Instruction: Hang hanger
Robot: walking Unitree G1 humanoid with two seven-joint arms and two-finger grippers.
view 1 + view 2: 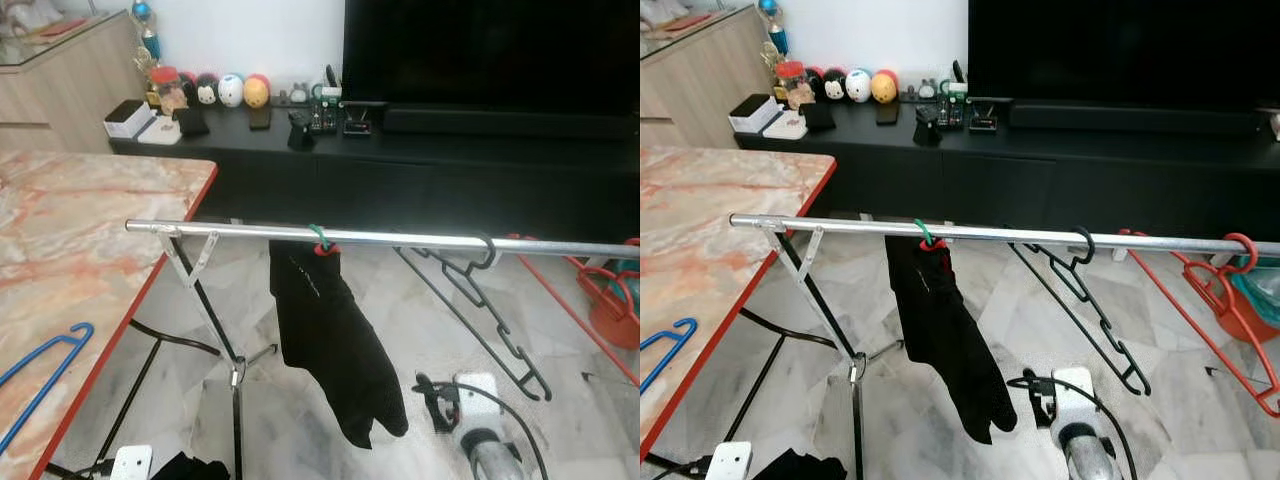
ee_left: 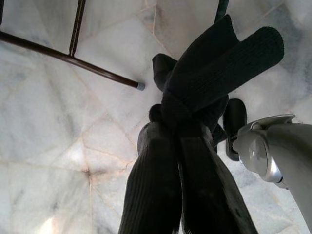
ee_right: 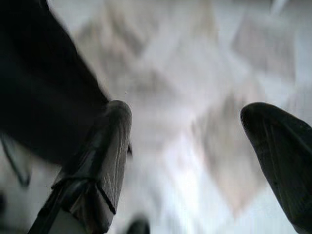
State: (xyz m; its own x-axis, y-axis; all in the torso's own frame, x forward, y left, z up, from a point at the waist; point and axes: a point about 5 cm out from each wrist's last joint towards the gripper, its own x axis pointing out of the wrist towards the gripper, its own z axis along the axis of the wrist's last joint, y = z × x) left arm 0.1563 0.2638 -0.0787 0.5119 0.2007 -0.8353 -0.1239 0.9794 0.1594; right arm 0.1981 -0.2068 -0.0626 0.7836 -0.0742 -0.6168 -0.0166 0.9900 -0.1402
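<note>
A blue hanger [image 1: 40,375] lies on the marble counter [image 1: 90,230] at lower left, not yet fetched. The silver rail [image 1: 400,238] crosses mid-frame. The right gripper [image 3: 195,161] hangs wide open and empty; the left gripper [image 2: 187,161] is closed. Next comes reaching for the hanger.

Black hanger [image 1: 478,308], blue hanger [image 1: 42,378], silver rail [image 1: 400,238]

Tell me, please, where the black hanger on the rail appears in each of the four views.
Left eye view: the black hanger hangs right of centre, slanting down to the right.
Right eye view: the same hanger, a little nearer the centre.
Left wrist view: I cannot make it out.
Right wrist view: too blurred to tell.
Shared landmark: the silver rail that holds its hook.
</note>
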